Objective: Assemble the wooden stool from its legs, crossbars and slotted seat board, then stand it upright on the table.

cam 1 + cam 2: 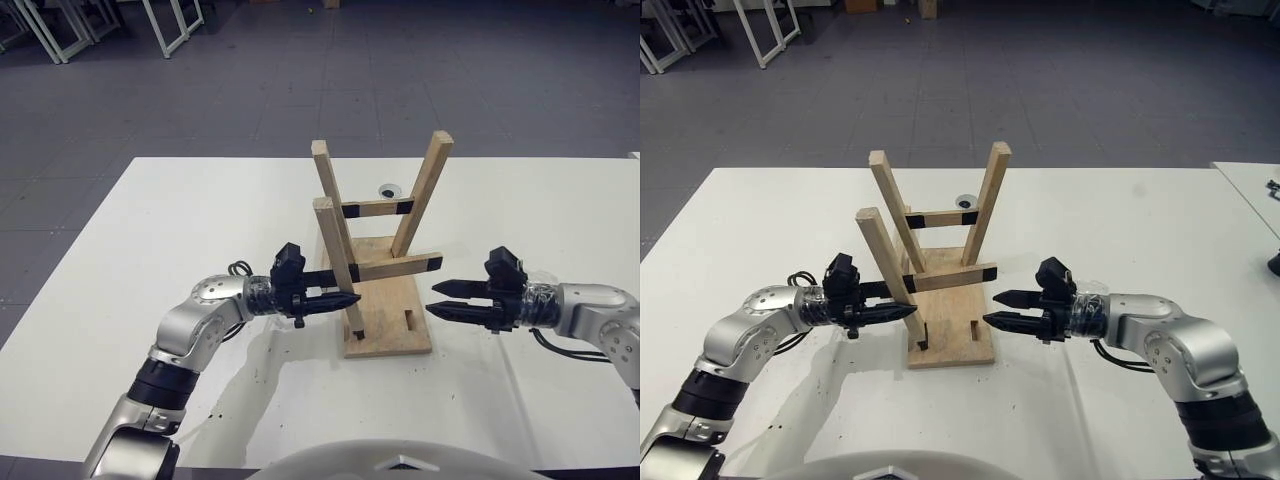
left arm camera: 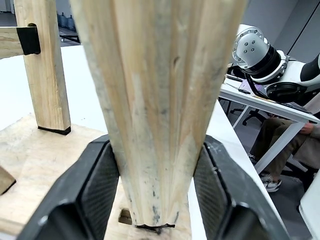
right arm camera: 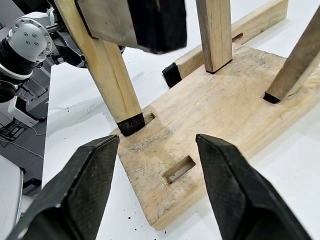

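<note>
The stool (image 1: 390, 266) stands upside down at frame centre, with its seat board (image 1: 390, 335) flat on the white counter (image 1: 150, 230) and its legs pointing up. The left hand (image 1: 345, 299) is clamped near the crossbar on the front leg (image 1: 335, 240). The right hand (image 1: 434, 297) gapes just beside the board. The wood looks stiff and fairly light, the joints possibly loose, so grip the legs near the seat. Grey floor lies behind.

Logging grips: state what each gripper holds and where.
Left gripper clamps the nearest leg near the crossbar, well above the seat board. Right gripper holds nothing.

Wooden seat board (image 1: 385, 335) lying flat, two legs (image 1: 425, 185) slotted upward, a third held out of its slot, two crossbars (image 1: 395, 266)
</note>
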You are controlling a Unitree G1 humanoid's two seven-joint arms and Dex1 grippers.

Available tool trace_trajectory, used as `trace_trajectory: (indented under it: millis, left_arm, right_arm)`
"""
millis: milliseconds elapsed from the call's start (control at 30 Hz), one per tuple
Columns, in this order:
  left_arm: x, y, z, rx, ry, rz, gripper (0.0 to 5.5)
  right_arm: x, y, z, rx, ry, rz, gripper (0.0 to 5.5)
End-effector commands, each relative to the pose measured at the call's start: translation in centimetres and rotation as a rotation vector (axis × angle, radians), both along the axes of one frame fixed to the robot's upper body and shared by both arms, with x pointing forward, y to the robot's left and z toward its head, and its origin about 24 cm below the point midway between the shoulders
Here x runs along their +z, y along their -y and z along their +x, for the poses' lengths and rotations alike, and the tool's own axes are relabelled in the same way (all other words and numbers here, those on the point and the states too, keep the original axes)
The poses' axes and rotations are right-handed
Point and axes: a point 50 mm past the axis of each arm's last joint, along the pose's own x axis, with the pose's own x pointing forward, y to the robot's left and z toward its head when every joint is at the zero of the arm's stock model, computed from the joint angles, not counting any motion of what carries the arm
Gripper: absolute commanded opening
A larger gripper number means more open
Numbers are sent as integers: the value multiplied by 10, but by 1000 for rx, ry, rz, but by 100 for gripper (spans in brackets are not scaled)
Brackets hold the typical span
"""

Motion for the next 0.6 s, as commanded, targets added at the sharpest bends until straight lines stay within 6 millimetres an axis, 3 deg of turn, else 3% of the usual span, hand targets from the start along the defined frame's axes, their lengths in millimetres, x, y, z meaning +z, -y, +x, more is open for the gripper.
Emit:
trace_trajectory:
  millis: [33,200,467,600]
  left_arm:
    - [-15,-7,8,-15,13,118,204]
    - [-39,-20,9,-44,52,361,204]
    - [-99,-17,-49,-10,44,727,204]
    - [-114,-18,-56,66,60,796,204]
  right_arm:
    - [-3,-2,-2,6,-9,-14,284]
    - [-5,-3,-4,-7,-15,-17,284]
    - [-11,-2,-9,-61,-26,-13,284]
    - [-13,-2,-9,-80,-30,-12,284]
